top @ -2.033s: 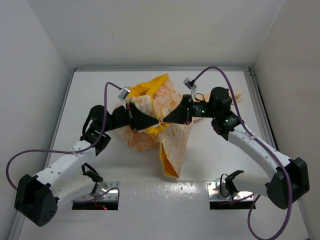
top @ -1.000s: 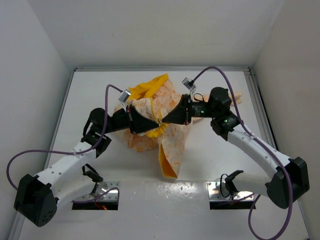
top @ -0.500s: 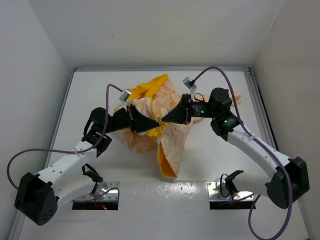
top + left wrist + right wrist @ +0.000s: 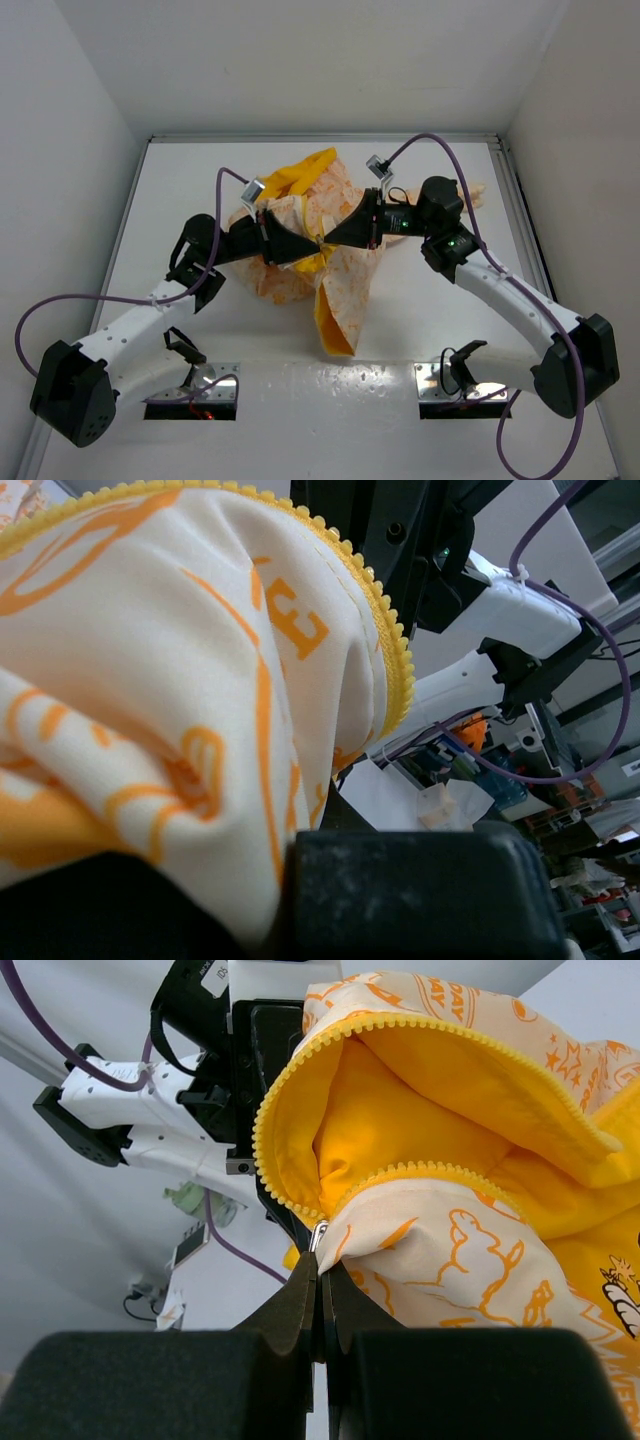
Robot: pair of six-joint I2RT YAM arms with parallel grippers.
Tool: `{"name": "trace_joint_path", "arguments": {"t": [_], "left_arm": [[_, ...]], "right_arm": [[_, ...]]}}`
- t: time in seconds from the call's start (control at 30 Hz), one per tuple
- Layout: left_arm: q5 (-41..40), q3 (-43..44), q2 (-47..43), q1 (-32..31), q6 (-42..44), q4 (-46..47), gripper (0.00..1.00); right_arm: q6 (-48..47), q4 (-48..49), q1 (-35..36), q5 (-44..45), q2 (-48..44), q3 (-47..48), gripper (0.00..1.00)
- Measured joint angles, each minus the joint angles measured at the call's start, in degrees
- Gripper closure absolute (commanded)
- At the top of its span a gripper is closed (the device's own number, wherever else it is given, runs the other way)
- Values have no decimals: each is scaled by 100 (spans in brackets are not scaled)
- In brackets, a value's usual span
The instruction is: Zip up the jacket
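The jacket [image 4: 330, 200], cream with an orange print and yellow lining, lies bunched mid-table, and one flap hangs toward the near edge. My left gripper [image 4: 300, 247] is shut on the jacket's cream fabric [image 4: 180, 680] beside the yellow zipper teeth [image 4: 392, 650]. My right gripper [image 4: 337, 238] faces it from the right, tips almost touching. In the right wrist view its fingers [image 4: 300, 1305] are shut on the small metal zipper pull [image 4: 318, 1234] where the two toothed edges [image 4: 290, 1060] meet. Above the pull the jacket [image 4: 450, 1250] gapes open and shows yellow lining.
A cream sleeve end [image 4: 478, 188] pokes out behind the right arm. Two cut-outs with metal plates [image 4: 190, 390] [image 4: 450, 380] sit at the table's near edge. White walls close in the table on the left, back and right. Purple cables loop off both arms.
My left arm has shifted slightly toward the right gripper. The hanging flap has swung a little to the left. Both grippers keep their hold.
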Motion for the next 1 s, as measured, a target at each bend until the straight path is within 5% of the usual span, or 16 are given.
{"name": "trace_joint_path", "arguments": {"t": [0.63, 0.73, 0.83, 1.0], "left_arm": [[94, -26, 0, -326, 275, 11, 100], [90, -42, -2, -337, 280, 46, 100], [114, -74, -2, -409, 293, 42, 100], [151, -149, -4, -514, 317, 37, 100]], "right_arm": [[101, -2, 7, -2, 184, 48, 100], [92, -13, 17, 0, 203, 50, 86], [0, -55, 55, 85, 175, 48, 60], [-350, -608, -184, 164, -131, 55, 54]]}}
